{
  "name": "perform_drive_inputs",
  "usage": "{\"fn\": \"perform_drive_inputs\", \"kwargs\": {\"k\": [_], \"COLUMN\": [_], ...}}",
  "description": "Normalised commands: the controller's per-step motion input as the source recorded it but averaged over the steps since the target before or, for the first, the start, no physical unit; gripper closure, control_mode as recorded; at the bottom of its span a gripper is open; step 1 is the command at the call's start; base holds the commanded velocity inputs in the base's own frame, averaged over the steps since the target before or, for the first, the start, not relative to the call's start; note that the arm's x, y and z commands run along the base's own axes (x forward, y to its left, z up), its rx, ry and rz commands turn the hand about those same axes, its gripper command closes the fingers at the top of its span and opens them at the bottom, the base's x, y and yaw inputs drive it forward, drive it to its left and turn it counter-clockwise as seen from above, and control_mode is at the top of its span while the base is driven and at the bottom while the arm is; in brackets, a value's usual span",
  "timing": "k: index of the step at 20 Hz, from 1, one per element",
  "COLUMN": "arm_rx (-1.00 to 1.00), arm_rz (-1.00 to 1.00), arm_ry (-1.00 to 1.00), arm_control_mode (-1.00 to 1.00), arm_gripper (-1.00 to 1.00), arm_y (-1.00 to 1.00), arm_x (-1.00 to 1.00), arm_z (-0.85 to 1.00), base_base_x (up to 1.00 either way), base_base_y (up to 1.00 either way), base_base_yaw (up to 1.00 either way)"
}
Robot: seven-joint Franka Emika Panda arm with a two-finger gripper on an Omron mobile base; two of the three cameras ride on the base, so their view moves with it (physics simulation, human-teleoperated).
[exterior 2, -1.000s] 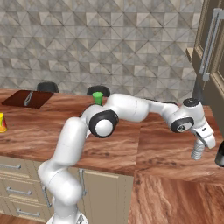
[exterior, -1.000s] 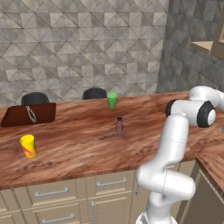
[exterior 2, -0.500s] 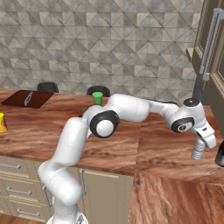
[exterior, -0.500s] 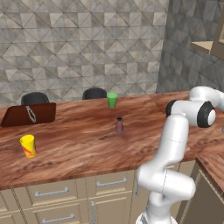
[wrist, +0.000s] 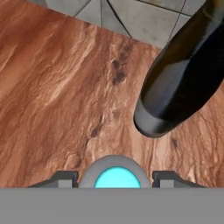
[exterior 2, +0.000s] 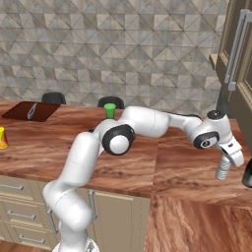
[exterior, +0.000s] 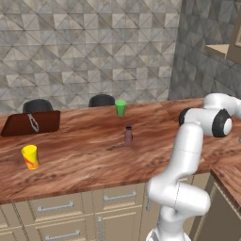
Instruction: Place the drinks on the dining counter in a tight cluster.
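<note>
The pincer [exterior 2: 227, 162] hangs over the far right end of the long reddish-brown wood-grain desk [exterior 2: 182, 167], directly above a clear water bottle with a light-blue cap [exterior 2: 222, 170] that stands upright there. In the hand view that bottle's round cap with its pale blue centre [wrist: 114, 176] sits between the two dark fingertips [wrist: 65, 178], which stand one on each side of it; whether they press on the bottle or leave a gap I cannot tell. Just beside it, to the right in the right base view, stands a tall dark slim-necked wine bottle [exterior 2: 247, 173], whose glossy black body [wrist: 183, 83] leans across the upper right of the hand view, apart from the cap.

A short maroon-brown bottle [exterior: 128, 134] stands upright well apart from those two, near the middle of the desk [exterior: 84, 160]. Behind it, near the back edge, is a small green cup [exterior: 121, 108]. A yellow cup with a red mark [exterior: 30, 156] stands toward the left front, and a dark brown cutting board [exterior: 32, 123] lies at the back left. Beige cabinets with metal drawer handles [exterior: 56, 207] run under the desk.
</note>
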Motion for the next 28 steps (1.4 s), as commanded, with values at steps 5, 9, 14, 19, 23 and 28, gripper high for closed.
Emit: {"fn": "perform_drive_inputs", "kwargs": {"k": [5, 9, 14, 19, 23, 28], "arm_rx": [0.0, 0.0, -0.01, -0.11, -0.2, -0.13], "arm_rz": [0.0, 0.0, 0.03, 0.07, 0.1, 0.1], "arm_ry": [0.06, -0.01, -0.13, -0.07, -0.08, -0.01], "arm_control_mode": [-1.0, -1.0, -1.0, -1.0, -1.0, -1.0], "arm_gripper": [1.0, 1.0, 1.0, 1.0, 1.0, 1.0], "arm_y": [0.05, 0.19, 0.48, 0.71, 0.79, 0.8], "arm_x": [-0.01, -0.1, -0.16, -0.06, 0.0, 0.0], "arm_z": [-0.34, 0.22, 0.44, 0.28, 0.13, 0.19], "base_base_x": [0.0, 0.0, 0.0, 0.0, 0.0, 0.0], "base_base_y": [0.0, 0.0, 0.0, 0.0, 0.0, 0.0], "base_base_yaw": [0.0, 0.0, 0.0, 0.0, 0.0, 0.0]}}
